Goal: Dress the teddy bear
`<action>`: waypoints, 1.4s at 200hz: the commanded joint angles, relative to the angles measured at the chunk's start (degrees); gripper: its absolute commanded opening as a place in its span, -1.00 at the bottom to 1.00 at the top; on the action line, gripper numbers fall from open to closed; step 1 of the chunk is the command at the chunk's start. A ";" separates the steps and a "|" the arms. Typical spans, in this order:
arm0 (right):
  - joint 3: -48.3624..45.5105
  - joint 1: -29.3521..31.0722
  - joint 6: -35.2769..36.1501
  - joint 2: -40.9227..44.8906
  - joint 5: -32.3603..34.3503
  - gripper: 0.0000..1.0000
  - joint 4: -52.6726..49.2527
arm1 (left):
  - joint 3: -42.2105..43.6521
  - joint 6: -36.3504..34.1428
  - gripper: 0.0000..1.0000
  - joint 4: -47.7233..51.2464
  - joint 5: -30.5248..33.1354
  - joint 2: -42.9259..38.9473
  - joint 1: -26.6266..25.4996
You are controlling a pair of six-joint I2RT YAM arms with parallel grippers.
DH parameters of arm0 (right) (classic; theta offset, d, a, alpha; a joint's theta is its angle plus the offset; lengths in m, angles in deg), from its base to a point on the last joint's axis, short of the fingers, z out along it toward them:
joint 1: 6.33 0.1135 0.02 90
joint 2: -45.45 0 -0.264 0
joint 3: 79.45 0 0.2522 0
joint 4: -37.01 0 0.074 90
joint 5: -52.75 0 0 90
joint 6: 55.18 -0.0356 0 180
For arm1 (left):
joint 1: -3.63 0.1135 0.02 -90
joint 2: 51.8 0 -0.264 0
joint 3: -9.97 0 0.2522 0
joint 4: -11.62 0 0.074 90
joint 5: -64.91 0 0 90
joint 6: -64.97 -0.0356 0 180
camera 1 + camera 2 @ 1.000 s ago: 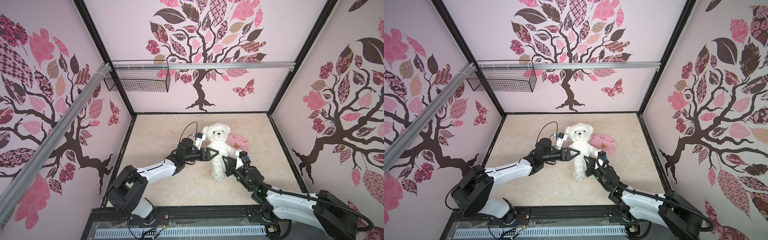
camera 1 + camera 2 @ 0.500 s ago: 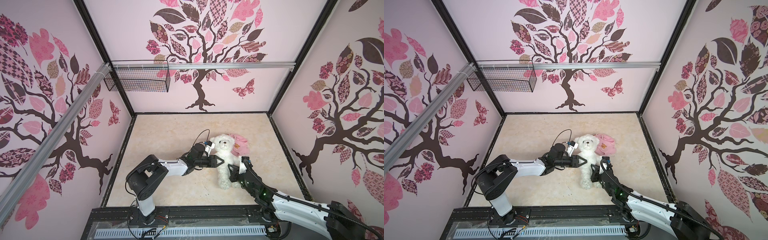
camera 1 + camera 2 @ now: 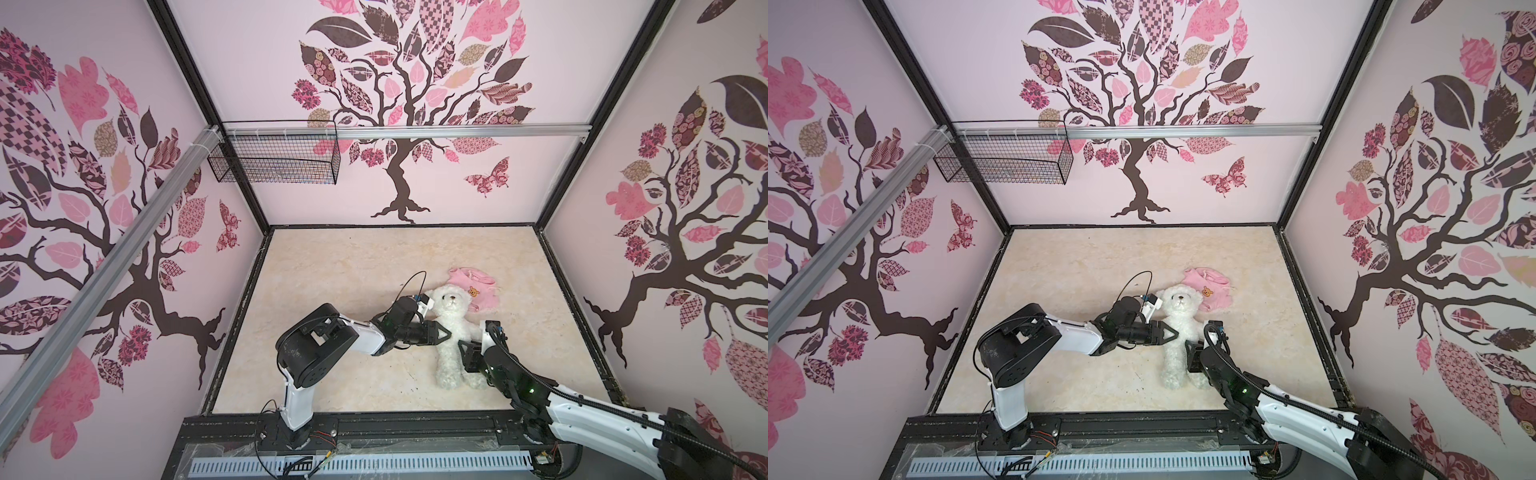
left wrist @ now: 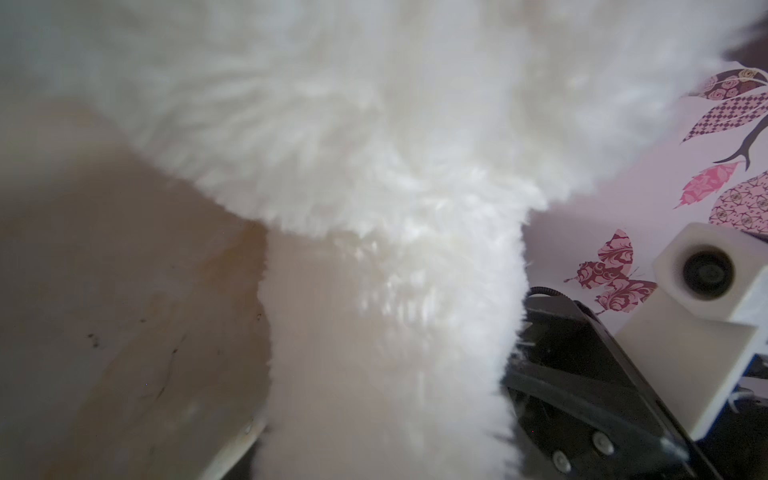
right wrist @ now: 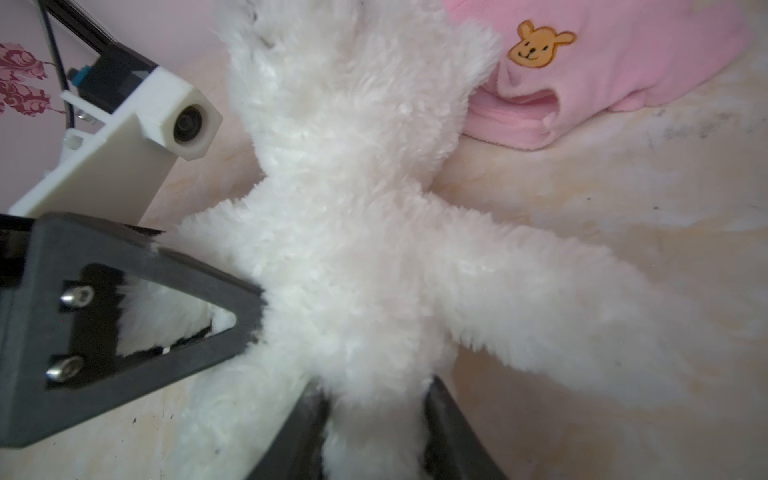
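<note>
The white teddy bear [image 3: 449, 301] [image 3: 1179, 300] lies on its back on the beige table, head toward the back wall. Its head rests against the pink hooded shirt [image 3: 478, 286] [image 5: 623, 62]. My left gripper [image 3: 445, 332] [image 4: 382, 436] reaches in level from the left. It is shut on the bear's arm, and fur fills the gap between its jaws. Fur also shows through the cut-out of one of its fingers [image 5: 166, 266]. My right gripper [image 3: 465, 353] [image 5: 374, 415] is open. Its jaws stand either side of one of the bear's legs.
A black wire basket [image 3: 274, 162] hangs from the metal rail [image 3: 457, 132] on the back wall, high above the table. Patterned walls close in the left, back and right sides. A black frame edge [image 3: 374, 424] runs along the front.
The bear, held upright a second ago, now lies on the table with its head by the shirt. Both grippers came down with it. The right gripper's jaws have opened.
</note>
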 commanded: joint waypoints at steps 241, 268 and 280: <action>58.95 -43.97 13.07 -64.19 -18.65 0.33 -19.21 | 7.85 -10.10 0.71 20.42 10.70 -23.75 4.96; 62.39 -44.64 12.68 -67.74 -20.69 0.03 -21.76 | 8.24 -10.07 0.71 23.13 11.39 -26.50 5.27; 63.11 -44.88 12.54 -68.52 -21.43 -0.10 -21.70 | 8.48 -10.25 0.71 24.15 11.49 -27.91 5.55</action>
